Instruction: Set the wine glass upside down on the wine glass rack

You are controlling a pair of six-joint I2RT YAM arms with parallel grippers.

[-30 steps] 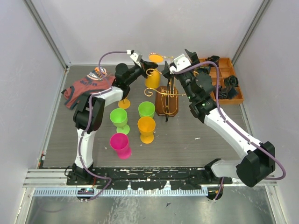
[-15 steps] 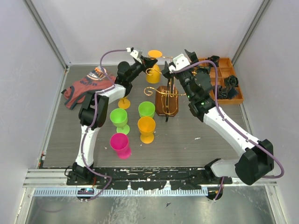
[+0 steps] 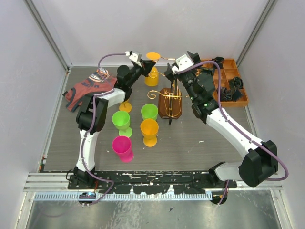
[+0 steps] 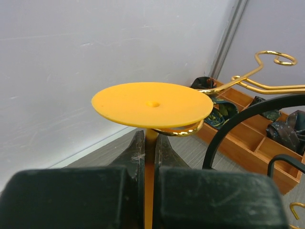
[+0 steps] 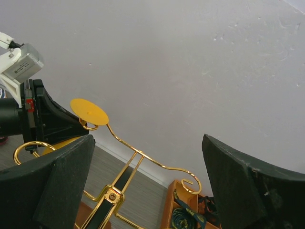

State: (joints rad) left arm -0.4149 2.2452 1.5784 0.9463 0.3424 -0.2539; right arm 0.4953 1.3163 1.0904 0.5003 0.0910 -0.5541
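The orange wine glass [image 3: 151, 78] hangs upside down at the back of the table, its round foot [image 4: 152, 104] on top. My left gripper [image 4: 151, 139] is shut on its thin stem just below the foot. The wine glass rack [image 3: 170, 109] is gold wire on a brown rectangular base. The curled end of one of its arms [image 4: 183, 131] sits right under the foot, beside the stem. In the right wrist view the foot [image 5: 89, 111] rests at the tip of that long arm [image 5: 143, 153]. My right gripper [image 5: 147, 139] stands open above the rack, holding nothing.
Two green glasses [image 3: 120, 119] [image 3: 149, 111], an orange one [image 3: 149, 130] and a pink one [image 3: 123, 147] stand in front of the rack. A red cloth [image 3: 88, 88] lies at the back left. An orange-brown compartment tray [image 3: 240, 101] with dark items sits at the back right.
My left gripper has carried the glass a little left and back along the rack's arm. The right arm has shifted only slightly.
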